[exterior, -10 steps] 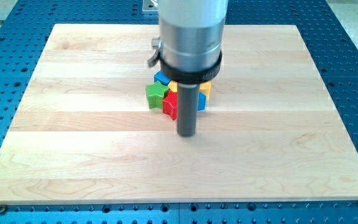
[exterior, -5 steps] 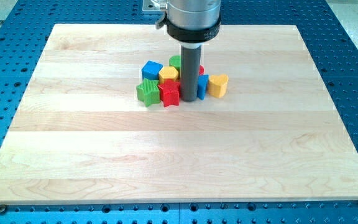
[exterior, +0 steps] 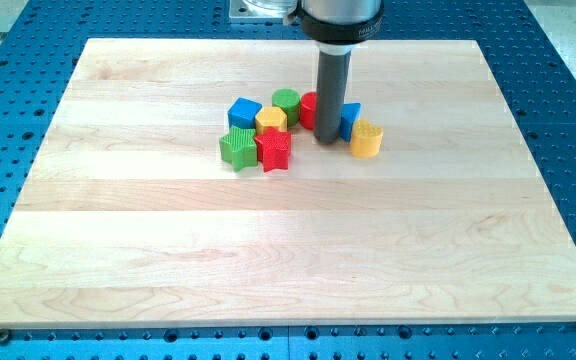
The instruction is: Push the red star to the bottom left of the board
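The red star (exterior: 274,149) lies near the board's middle, in a cluster of blocks. A green star (exterior: 236,147) touches it on the view's left. A yellow block (exterior: 271,120) sits just above it. My tip (exterior: 328,139) is down on the board to the right of the red star, about a block's width apart from it. The tip stands in front of a red round block (exterior: 310,107) and next to a blue block (exterior: 349,120).
A blue cube (exterior: 244,112) and a green round block (exterior: 286,101) sit at the cluster's top. A yellow block (exterior: 366,139) lies to the right of my tip. The wooden board (exterior: 118,250) lies on a blue perforated table.
My tip has moved back and to the right, from in front of the red star to its right side. The yellow and blue blocks on the right shifted rightward.
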